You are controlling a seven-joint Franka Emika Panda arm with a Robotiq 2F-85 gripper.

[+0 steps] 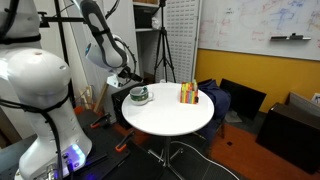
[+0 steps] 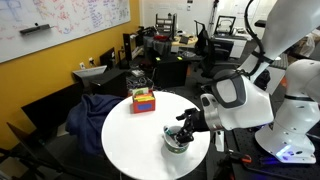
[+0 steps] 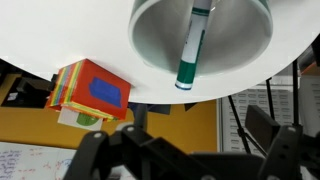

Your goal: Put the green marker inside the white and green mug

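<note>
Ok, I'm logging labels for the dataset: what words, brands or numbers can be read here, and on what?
Nothing is legible.
Whiteboard: handwriting, too blurred to read.
Green marker: no readable label.
Mug: no print visible.
Striped block: blue patch, no readable text.

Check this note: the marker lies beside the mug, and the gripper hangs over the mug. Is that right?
Not quite. The marker is inside the mug, not beside it; the wrist view shows it resting against the inner wall. The rest holds: the gripper hangs over the mug.
</note>
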